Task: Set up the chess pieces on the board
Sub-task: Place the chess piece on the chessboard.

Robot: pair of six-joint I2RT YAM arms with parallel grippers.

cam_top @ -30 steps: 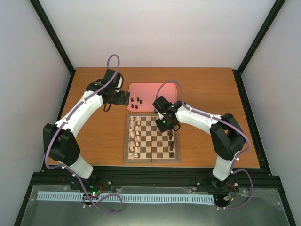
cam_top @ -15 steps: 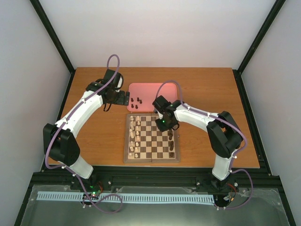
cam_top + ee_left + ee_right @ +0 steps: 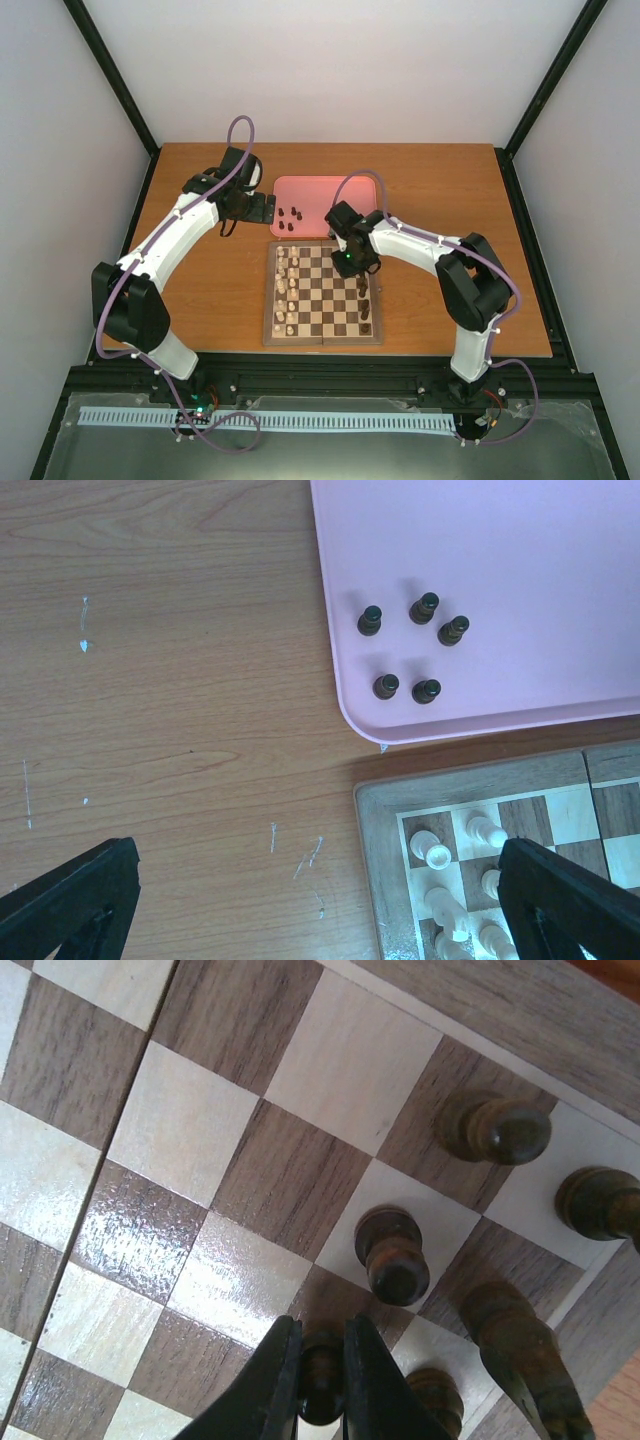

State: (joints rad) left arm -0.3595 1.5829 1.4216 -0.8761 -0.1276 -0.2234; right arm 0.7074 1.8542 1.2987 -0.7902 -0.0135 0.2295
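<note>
- Brown wood-grain bench top (image 3: 440, 180) carries your square wooden chessboard with light and dark brown checks (image 3: 320, 300), which lies at the middle of the near edge, between your two arms.
- Your right claw (image 3: 321, 1342) is clenched on one tiny dark brown-black chess piece (image 3: 320, 1370); its two black fingers (image 3: 372, 1385) pinch the piece from either side, low over the squares on the side of the board that faces the bench's right edge.
- Whether that piece touches the board, you cannot tell.
- Near that claw you have more dark chess pieces (image 3: 395, 1255) standing on the squares along the same side.
- On the opposite side of the board, toward the bench's left edge, you see cream-white pieces (image 3: 288, 290) lined up in two rows.
- Beyond the board, toward the far edge, you have a pink rounded tray (image 3: 520, 580), its near rim just beside the board's border.
- Five dark pieces (image 3: 423, 608) stand upright in the tray's near left corner, each apart from the others.
- Your left claw (image 3: 315, 880) is released, its two prongs spread wide, and it hovers over the bare bench by that corner of the tray and the far left corner of the board.
</note>
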